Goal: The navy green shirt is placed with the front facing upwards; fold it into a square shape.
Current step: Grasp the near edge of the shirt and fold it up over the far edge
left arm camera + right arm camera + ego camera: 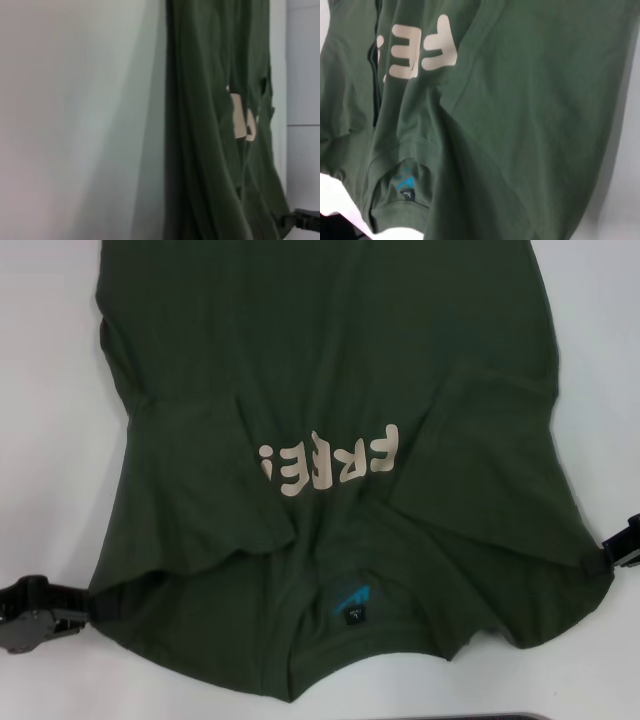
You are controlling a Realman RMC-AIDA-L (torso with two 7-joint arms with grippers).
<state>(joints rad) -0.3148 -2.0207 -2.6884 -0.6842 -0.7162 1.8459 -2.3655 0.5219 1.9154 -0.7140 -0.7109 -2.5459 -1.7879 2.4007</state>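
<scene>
Clearly the shirt (330,390) is soft, limp; my left gripper (85,612) at eight o'clock and right gripper (597,562) at four pinch its shoulders.

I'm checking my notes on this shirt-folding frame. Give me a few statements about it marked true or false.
1. The navy green shirt has both sleeves folded in over the chest. True.
2. The beige lettering is completely hidden. False: it shows partly, between the sleeves.
3. The left gripper and right gripper are at opposite shoulder edges. True.
4. The blue neck label lies at the far hem. False: it sits in the collar nearest the robot.
</scene>
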